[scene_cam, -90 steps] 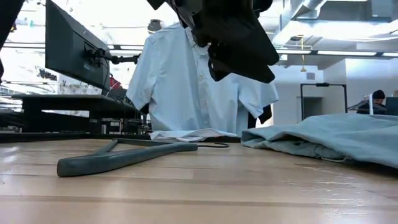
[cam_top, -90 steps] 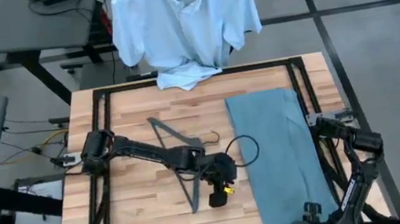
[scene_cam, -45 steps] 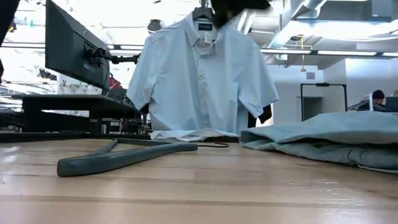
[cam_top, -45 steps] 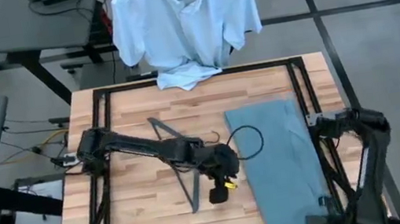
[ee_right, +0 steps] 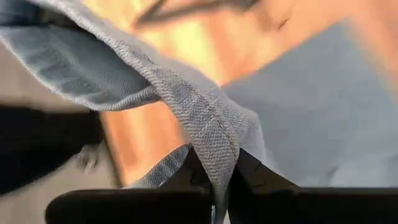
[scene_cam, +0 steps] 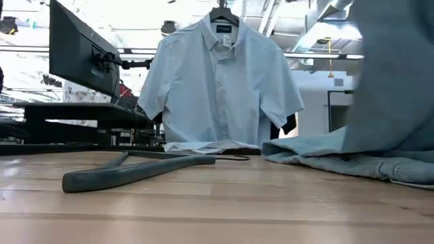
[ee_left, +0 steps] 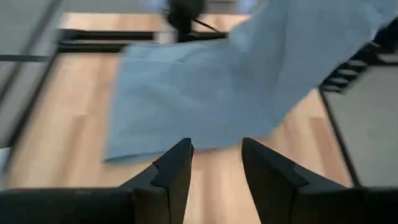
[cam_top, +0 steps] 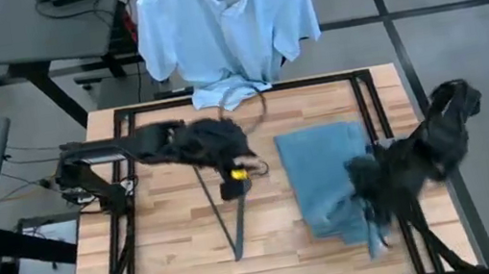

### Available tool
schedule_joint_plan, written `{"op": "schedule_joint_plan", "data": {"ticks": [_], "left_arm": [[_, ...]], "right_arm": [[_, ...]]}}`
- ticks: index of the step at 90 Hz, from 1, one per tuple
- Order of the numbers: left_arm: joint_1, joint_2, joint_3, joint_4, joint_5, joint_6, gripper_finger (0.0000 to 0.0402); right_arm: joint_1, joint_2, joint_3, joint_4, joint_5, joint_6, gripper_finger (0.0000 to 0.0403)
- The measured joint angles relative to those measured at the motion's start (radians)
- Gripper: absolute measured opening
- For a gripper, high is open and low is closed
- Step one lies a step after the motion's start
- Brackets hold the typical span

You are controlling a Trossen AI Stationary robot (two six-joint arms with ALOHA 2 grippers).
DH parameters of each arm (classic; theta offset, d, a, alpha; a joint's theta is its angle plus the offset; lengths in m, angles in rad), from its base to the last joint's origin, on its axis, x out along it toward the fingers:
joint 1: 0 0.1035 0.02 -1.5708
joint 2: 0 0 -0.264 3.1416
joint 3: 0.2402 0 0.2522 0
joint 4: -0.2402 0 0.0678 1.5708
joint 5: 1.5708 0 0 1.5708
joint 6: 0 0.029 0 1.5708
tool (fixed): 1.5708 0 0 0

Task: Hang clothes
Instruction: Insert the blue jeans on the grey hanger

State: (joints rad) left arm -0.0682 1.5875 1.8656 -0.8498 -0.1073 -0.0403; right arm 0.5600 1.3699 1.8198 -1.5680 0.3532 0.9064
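The light blue jeans lie on the table's right half, their near part raised; in the low view it hangs as a blue sheet. My right gripper is shut on that raised part. My left gripper hovers open over the dark grey hanger, which lies flat on the wood, with nothing between its fingers. The pale blue collared shirt hangs on a hanger beyond the far edge, its hem resting on the table. My right gripper pinches a folded ridge of the denim between its two fingers. Cloth spreads away from the fingers on both sides. The held part is lifted off the table, while the far part of the jeans stays flat on the wood.
A black metal frame runs around the tabletop. Bare wood lies at the near left. Desks and a monitor stand beyond the table's left side.
My right gripper has taken hold of the jeans' near end and carried it up and toward the far edge. That end is lifted and doubled over; the far end has stayed put. My left gripper has risen and drawn back toward the far left, above the hanger.
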Motion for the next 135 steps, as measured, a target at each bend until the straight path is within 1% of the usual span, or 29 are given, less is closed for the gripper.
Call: {"op": "schedule_joint_plan", "data": {"ticks": [10, 22, 30, 35, 43, 50, 56, 66, 79, 87, 103, 115, 119, 126, 135], "left_arm": [[0.064, -0.032, 0.000, -0.014, 0.000, 0.047, 0.0127], [0.159, -0.039, 0.000, -0.033, -0.005, 0.134, 0.0127], [0.225, -0.028, 0.000, -0.053, -0.014, 0.192, 0.0127], [0.265, -0.015, 0.000, -0.052, -0.015, 0.222, 0.0127], [0.316, 0.017, 0.000, -0.053, -0.001, 0.275, 0.0127], [0.353, 0.042, 0.000, -0.057, 0.050, 0.319, 0.0127], [0.379, 0.067, 0.000, -0.052, 0.112, 0.342, 0.0127], [0.407, 0.133, -0.001, -0.031, 0.240, 0.373, 0.0127], [0.410, 0.249, -0.003, 0.015, 0.394, 0.377, 0.0127], [0.394, 0.324, -0.003, 0.062, 0.434, 0.375, 0.0127], [0.342, 0.458, -0.004, 0.210, 0.528, 0.312, 0.0127], [0.307, 0.538, -0.004, 0.306, 0.542, 0.240, 0.0127], [0.302, 0.559, -0.005, 0.320, 0.540, 0.210, 0.0127], [0.302, 0.594, -0.005, 0.386, 0.540, 0.114, 0.0127], [0.303, 0.610, -0.005, 0.420, 0.533, 0.019, 0.0127]], "right_arm": [[-0.256, -0.080, 0.001, -0.004, 0.070, -0.161, 0.0001], [-0.621, -0.124, 0.001, 0.000, 0.069, -0.400, 0.0000], [-0.865, -0.130, 0.001, 0.032, 0.060, -0.572, 0.0000], [-1.005, -0.119, 0.001, 0.084, 0.025, -0.669, 0.0000], [-1.208, -0.081, -0.002, 0.193, -0.076, -0.790, 0.0000], [-1.335, -0.036, -0.014, 0.300, -0.169, -0.855, 0.0000], [-1.422, 0.015, -0.014, 0.370, -0.218, -0.897, 0.0000], [-1.516, 0.113, -0.014, 0.439, -0.226, -0.954, 0.0000], [-1.590, 0.241, -0.014, 0.506, -0.227, -0.992, 0.0000], [-1.621, 0.309, -0.014, 0.547, -0.227, -1.013, 0.0000], [-1.666, 0.417, -0.014, 0.678, -0.229, -1.054, 0.0000], [-1.699, 0.475, -0.014, 0.792, -0.226, -1.081, 0.0008], [-1.712, 0.497, -0.014, 0.828, -0.225, -1.077, 0.0017], [-1.729, 0.529, -0.014, 0.867, -0.223, -1.053, 0.0034], [-1.749, 0.554, -0.014, 0.918, -0.223, -1.078, 0.0056]]}}
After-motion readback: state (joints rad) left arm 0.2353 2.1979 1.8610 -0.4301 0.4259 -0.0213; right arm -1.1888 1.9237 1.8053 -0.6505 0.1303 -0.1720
